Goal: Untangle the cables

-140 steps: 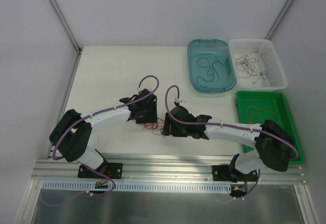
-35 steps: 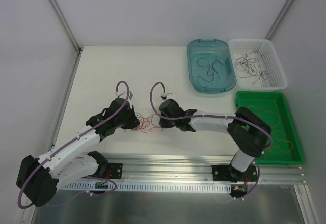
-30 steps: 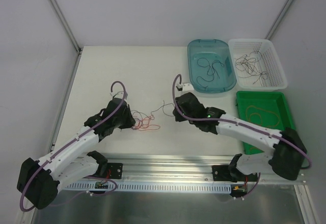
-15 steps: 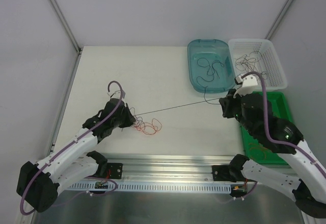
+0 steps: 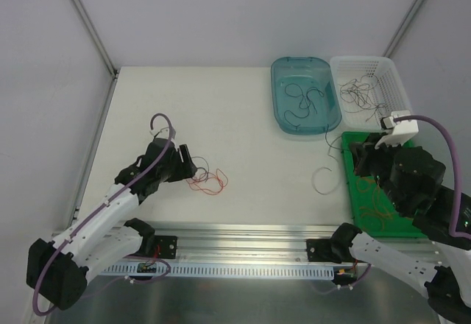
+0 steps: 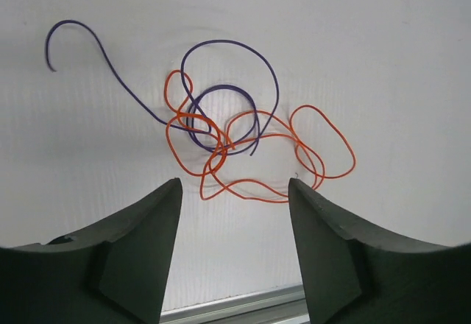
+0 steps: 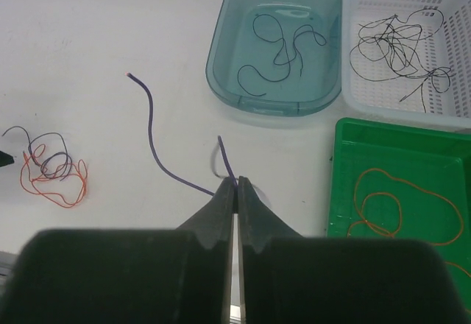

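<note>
Pinching a hair-thin purple-blue wire [image 7: 151,118], the right hand [image 7: 236,182] could drop it if the slick strand slides free.

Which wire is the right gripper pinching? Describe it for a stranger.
On the white table, look beside the green tray, in front of the teal tub. One purple wire curves there, pinched in the shut right gripper. Unlike the tangled pile farther left, it is a single strand, and the only one held.
</note>
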Robot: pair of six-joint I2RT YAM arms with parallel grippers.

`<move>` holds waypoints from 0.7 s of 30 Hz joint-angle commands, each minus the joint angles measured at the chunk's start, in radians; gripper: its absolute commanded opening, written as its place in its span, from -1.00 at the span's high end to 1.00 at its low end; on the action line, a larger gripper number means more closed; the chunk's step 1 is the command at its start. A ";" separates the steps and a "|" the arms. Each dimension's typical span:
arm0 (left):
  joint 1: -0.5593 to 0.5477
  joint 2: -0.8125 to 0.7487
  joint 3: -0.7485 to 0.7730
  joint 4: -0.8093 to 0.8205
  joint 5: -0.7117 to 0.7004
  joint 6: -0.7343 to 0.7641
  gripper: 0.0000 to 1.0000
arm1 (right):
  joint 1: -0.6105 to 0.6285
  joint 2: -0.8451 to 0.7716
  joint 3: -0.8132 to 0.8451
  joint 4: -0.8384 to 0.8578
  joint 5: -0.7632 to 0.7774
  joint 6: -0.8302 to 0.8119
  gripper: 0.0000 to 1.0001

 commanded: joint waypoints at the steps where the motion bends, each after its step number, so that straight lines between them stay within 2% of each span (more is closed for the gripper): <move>1: 0.006 -0.104 0.046 -0.019 -0.009 0.048 -0.22 | -0.003 0.013 -0.019 -0.009 0.004 -0.018 0.99; 4: 0.008 -0.159 0.009 -0.026 -0.029 0.021 -0.31 | -0.002 0.012 -0.014 0.003 -0.011 -0.032 0.99; 6: 0.006 -0.162 -0.006 -0.026 0.011 -0.005 -0.37 | -0.002 0.022 -0.005 0.008 -0.055 -0.040 0.99; 12: 0.006 -0.096 0.038 -0.029 0.120 0.004 -0.82 | -0.003 0.065 0.010 0.014 -0.083 -0.061 0.99; 13: 0.008 -0.093 0.047 -0.031 0.123 0.005 -0.95 | -0.004 0.068 0.010 0.029 -0.085 -0.069 0.99; 21: 0.054 0.019 0.219 -0.114 0.129 0.079 -0.98 | -0.004 0.175 0.139 0.112 -0.063 -0.149 0.99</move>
